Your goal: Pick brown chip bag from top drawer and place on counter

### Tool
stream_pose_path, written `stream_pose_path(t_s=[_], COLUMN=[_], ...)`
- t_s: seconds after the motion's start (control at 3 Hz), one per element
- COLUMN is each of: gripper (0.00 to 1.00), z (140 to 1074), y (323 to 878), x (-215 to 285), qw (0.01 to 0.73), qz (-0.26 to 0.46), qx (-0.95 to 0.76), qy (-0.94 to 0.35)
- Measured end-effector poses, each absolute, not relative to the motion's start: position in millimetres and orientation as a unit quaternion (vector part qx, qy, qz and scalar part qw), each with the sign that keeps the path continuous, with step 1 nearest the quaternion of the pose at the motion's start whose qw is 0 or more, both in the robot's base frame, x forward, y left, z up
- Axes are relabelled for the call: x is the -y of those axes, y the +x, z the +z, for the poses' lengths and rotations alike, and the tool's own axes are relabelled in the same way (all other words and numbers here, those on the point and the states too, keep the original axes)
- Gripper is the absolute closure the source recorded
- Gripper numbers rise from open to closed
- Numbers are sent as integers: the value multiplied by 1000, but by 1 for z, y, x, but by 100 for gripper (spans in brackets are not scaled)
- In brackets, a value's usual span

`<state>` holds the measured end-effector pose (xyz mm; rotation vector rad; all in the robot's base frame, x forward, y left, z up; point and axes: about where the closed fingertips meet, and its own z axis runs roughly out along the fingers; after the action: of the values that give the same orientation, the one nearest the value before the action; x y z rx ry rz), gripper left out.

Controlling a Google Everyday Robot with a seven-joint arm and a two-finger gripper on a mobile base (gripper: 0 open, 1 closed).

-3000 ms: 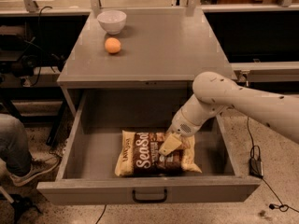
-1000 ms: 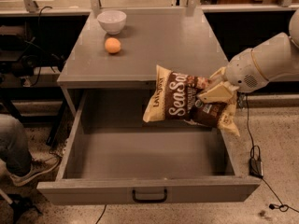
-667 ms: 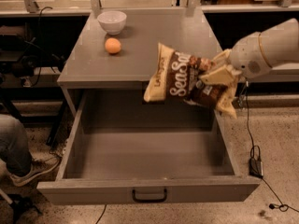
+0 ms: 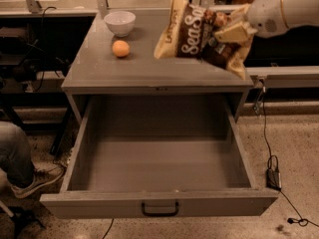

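Most of the job looks done: the crinkly brown chip bag [image 4: 199,36], dark at its centre with big white lettering and pale yellow edges, is out of the wide grey top drawer [image 4: 159,163], which stands pulled open with nothing showing inside, its small black handle [image 4: 160,209] toward the camera. What is left, by my reading, is the setting down and the release, for the bag hangs in the air over the right rear part of the flat grey surface [image 4: 149,71] of the cabinet and does not seem to touch it. The robot's hand [image 4: 235,34] is pinching the bag at its right end, so that the bag juts out leftward, tilted, its lettered face to the camera. The rounded white arm [image 4: 284,9] comes in from the upper right, about level with the bag. On the left rear of the same surface sit a small white bowl [image 4: 119,22] and, just in front of it, a round orange fruit [image 4: 120,48], both well apart from the bag.
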<state>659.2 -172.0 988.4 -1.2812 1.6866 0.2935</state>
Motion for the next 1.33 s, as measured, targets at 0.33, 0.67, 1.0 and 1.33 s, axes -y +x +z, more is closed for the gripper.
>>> stream_pose_path(t_s=[0.33, 0.67, 1.0, 1.33], gripper=[97, 75, 51, 28], z=[1006, 1015, 1004, 987], y=[735, 775, 800, 811], x=[173, 176, 186, 196], qw=[516, 537, 538, 531], qz=[113, 105, 99, 102], qx=[-696, -708, -730, -750], qy=[-487, -447, -409, -382])
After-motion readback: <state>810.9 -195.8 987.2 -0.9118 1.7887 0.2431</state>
